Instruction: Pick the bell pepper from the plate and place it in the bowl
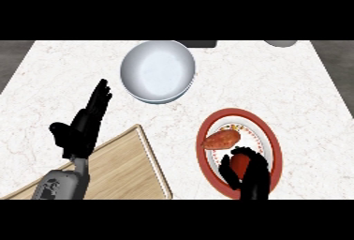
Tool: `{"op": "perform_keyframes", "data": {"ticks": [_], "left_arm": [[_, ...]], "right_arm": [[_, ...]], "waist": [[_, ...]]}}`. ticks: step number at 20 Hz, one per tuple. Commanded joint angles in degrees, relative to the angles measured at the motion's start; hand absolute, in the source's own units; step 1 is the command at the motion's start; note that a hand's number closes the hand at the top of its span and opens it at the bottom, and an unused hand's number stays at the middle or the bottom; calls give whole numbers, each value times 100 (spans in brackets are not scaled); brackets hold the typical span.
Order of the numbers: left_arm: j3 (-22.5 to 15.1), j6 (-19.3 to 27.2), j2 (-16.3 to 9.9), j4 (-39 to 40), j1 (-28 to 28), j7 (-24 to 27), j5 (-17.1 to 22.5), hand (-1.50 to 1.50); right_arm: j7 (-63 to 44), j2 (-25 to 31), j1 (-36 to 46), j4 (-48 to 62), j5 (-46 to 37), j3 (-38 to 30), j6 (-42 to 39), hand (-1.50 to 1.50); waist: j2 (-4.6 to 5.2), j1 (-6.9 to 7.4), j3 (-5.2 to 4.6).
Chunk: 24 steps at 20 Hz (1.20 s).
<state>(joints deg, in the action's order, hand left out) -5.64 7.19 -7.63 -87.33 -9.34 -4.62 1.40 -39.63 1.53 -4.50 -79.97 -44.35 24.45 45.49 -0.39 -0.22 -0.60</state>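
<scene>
A red-rimmed plate (207, 123) lies at the right of the counter. On it rest an orange sweet potato (221, 139) and, nearer to me, a red bell pepper (240, 162). My right hand (253, 172) comes up from the lower edge and its fingers and thumb curl round the pepper, hiding most of it. The pepper still sits on the plate. A pale blue-white bowl (158, 70) stands at the back, left of the plate. My left hand (83, 124) rests open at the left, fingers pointing up toward the bowl.
A wooden cutting board (121, 164) lies at the lower left, under my left forearm. A dark object (200, 44) and a pale round thing (280, 43) sit at the counter's far edge. The marble top ends at the left and right sides.
</scene>
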Motion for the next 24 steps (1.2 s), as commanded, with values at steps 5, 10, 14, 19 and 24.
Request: {"op": "perform_keyframes", "data": {"ticks": [5,10,14,19,24], "left_arm": [[-176,-144,88,-18,-119,-15,-79,0],[-450,-320,203,25,-322,-59,-91,0],[-508,-362,241,60,-406,-36,-103,0],[-477,-303,288,187,-456,-142,-109,0],[-462,-314,325,350,-483,-58,-105,0]], "right_arm": [[-483,-148,1582,388,312,1521,144,150],[-603,-152,3215,200,575,1932,-28,150],[-695,-152,4246,490,563,2035,452,150],[-1267,-152,5608,1050,62,2018,414,150],[-2199,-152,6902,1607,-5,1850,-8,150]], "waist": [[117,420,69],[188,1000,65],[170,1069,53],[84,988,27],[65,952,12]]}}
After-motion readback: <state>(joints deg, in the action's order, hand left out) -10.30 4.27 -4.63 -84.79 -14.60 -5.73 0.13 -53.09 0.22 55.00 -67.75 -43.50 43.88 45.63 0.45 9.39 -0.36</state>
